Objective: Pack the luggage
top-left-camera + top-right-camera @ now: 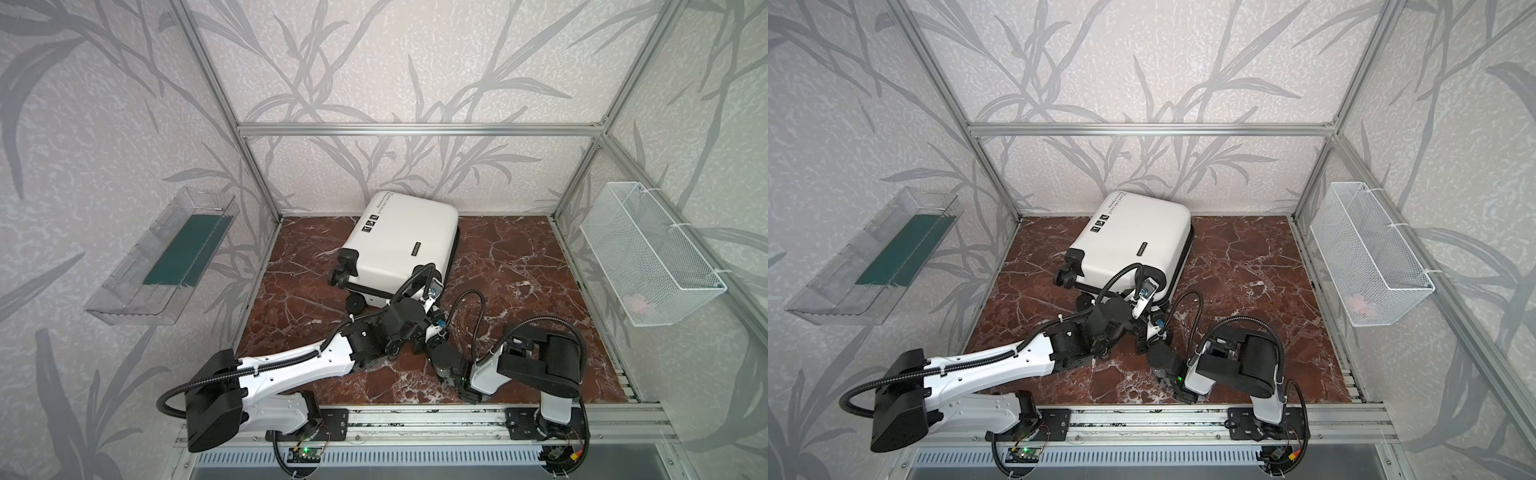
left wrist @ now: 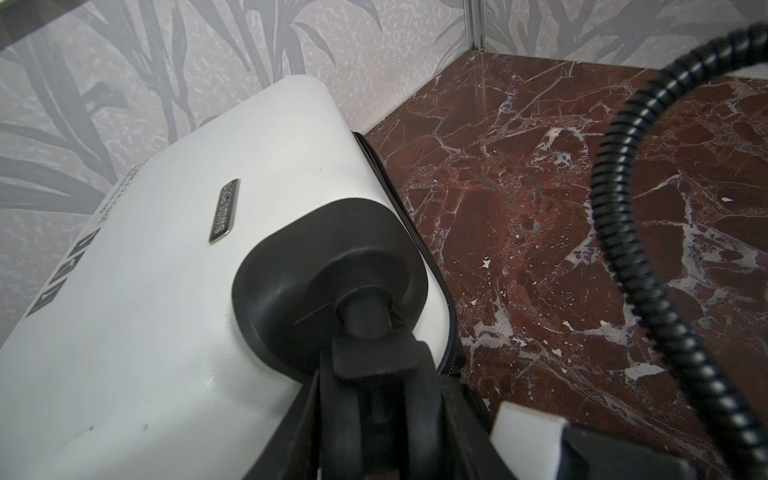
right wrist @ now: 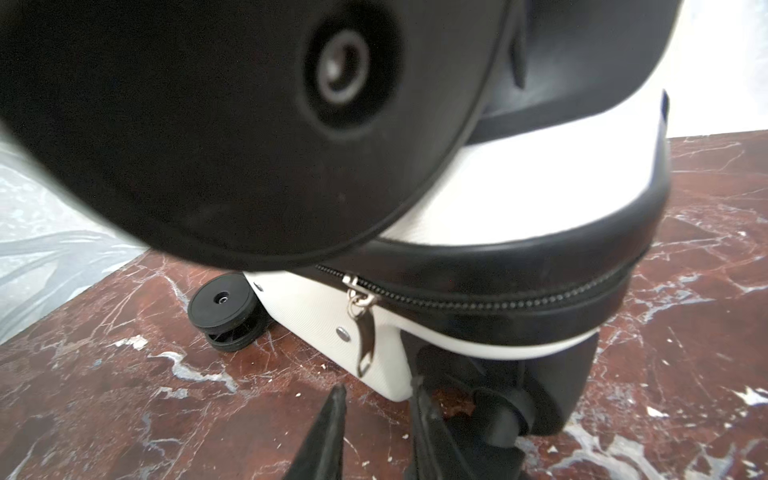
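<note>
Luggage (image 1: 401, 245) lies with wheel (image 2: 374, 432) inside left gripper (image 2: 376, 374).

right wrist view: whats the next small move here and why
Probably ease the right gripper forward until the dangling zipper pull sits between its fingers. The luggage is closed, and the pull hangs just ahead of the open jaws, not yet between them.

Marble-look tabletop (image 1: 519, 270) bears luggage (image 1: 399, 245), seemingly closed.

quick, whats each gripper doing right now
left gripper: closed on a wheel of the luggage
right gripper: open, holding nothing, tips by the zipper pull
</note>
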Robot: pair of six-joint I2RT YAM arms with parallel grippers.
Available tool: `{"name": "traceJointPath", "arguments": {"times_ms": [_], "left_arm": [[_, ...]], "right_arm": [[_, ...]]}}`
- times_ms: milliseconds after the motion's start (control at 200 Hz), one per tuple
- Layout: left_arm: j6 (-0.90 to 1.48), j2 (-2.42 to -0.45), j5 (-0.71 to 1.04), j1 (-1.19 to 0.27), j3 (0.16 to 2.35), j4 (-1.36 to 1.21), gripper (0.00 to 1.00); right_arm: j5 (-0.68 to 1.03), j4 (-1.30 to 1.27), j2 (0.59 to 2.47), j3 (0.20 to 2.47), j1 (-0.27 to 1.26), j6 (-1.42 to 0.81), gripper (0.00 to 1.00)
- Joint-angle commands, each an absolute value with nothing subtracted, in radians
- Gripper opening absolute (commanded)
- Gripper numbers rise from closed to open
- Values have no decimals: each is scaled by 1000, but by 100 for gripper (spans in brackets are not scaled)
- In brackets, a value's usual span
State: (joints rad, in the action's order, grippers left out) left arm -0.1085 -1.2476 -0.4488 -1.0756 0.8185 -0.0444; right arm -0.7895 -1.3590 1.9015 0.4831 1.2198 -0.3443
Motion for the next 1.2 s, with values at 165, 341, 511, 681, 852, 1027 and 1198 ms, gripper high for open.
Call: {"name": "traceJointPath", "arguments": {"times_ms": [165, 341, 511, 681, 852, 1027, 1198], "left_arm": [[-112, -1226, -270, -1106, 869, -114, 9], [-109, -1225, -271, -1105, 875, -110, 9], [-98, -1226, -265, -1105, 877, -104, 7], [-82, -1232, -260, -1105, 875, -106, 6], [-71, -1236, -252, -1104, 874, -107, 6], [-63, -1240, -247, -1104, 872, -112, 5], [-54, -1235, -243, -1104, 867, -120, 4]], "right_arm": [[-765, -1407, 1885, 477, 1263, -294, 27], [-810, -1407, 1908, 500, 1263, -287, 27], [-808, -1407, 1919, 545, 1254, -255, 26], [-795, -1407, 1939, 581, 1231, -256, 23], [-790, -1407, 1954, 604, 1227, -259, 20], [-765, -1407, 1953, 617, 1228, -252, 11], [-750, -1407, 1945, 614, 1228, -250, 0]]}}
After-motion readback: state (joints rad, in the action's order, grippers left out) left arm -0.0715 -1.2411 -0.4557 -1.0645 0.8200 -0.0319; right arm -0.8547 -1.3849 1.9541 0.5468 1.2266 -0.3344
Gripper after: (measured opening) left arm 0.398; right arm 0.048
